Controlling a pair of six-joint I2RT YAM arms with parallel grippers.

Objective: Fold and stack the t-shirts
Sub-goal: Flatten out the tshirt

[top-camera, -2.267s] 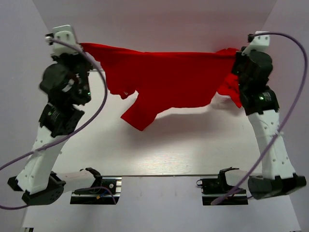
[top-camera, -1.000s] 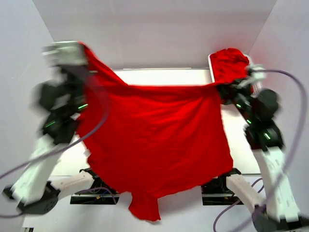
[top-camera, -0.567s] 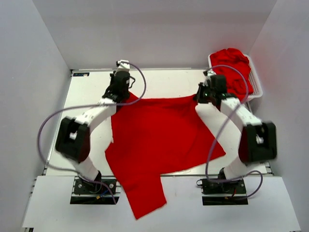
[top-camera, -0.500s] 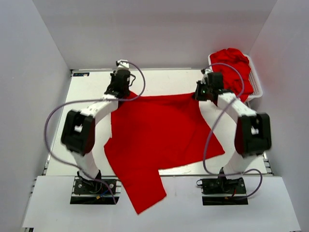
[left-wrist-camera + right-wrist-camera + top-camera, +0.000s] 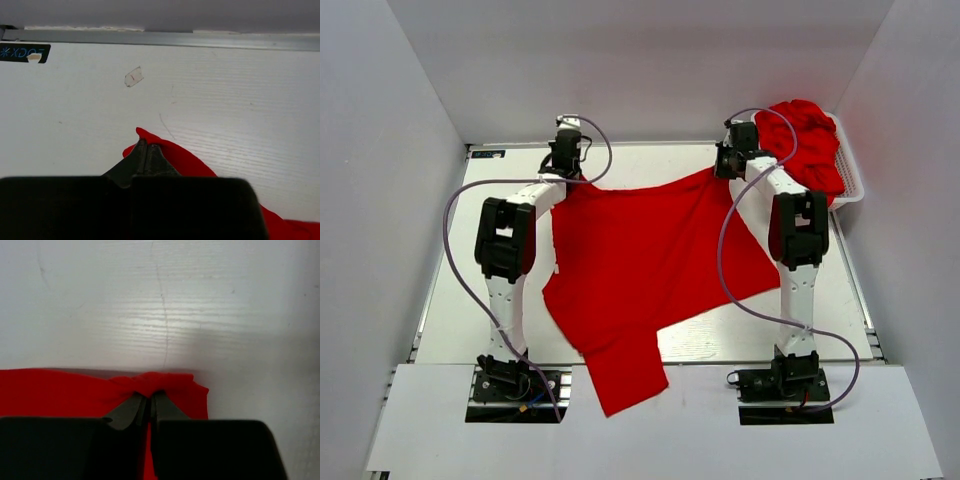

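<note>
The t-shirt (image 5: 650, 260) in play lies spread across the middle of the tabletop (image 5: 650, 158). It's mostly flat but sits skewed, with one flap running past the near edge between the two arm bases. Its far edge is pulled out between the two tools: the left tool (image 5: 146, 150) is clamped tight on one far corner, and the right tool (image 5: 150, 397) is pinched on the other, with the fabric bunched up right at its tips. The right is down at the tabletop, the left a little above it. The other t-shirts (image 5: 805, 130) are a heap in the white basket (image 5: 852, 187) at the far right.

Looks to me like the lay-it-flat step, no fold started. Next I'd guess both let go, then regrab an edge for the first fold. That crooked flap probably needs straightening first.
</note>
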